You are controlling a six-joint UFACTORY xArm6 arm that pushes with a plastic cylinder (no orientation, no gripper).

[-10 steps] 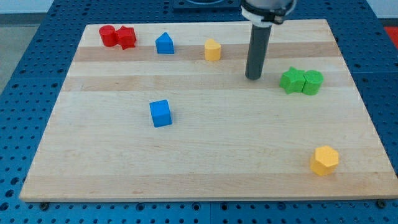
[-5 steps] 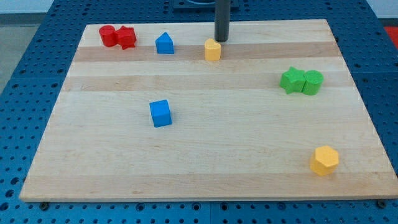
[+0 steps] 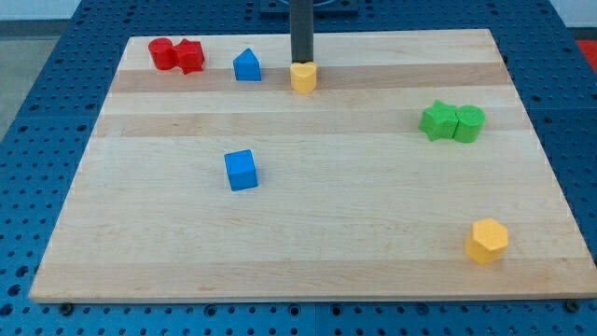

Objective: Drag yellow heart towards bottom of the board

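- Far to the view's left of my tip, two red blocks point(image 3: 175, 55) sit touching each other near the top edge of the pale wooden bench point(image 3: 326, 233); their shapes are hard to make out.
- A blue house-shaped block point(image 3: 246, 65) stands nearer, just to the view's left of my tip, and a blue cube point(image 3: 241, 170) lies well below it.
- My tip point(image 3: 301, 62), the end of a plain dark rod with no hand to spread or press together, rests against the top side of the small yellow heart block point(image 3: 302, 77).
- That placement, I judge, lets a push send the heart toward the view's bottom.
- Well to the view's right lie two touching green blocks point(image 3: 451, 121), and far below them a yellow hexagonal block point(image 3: 487, 240).
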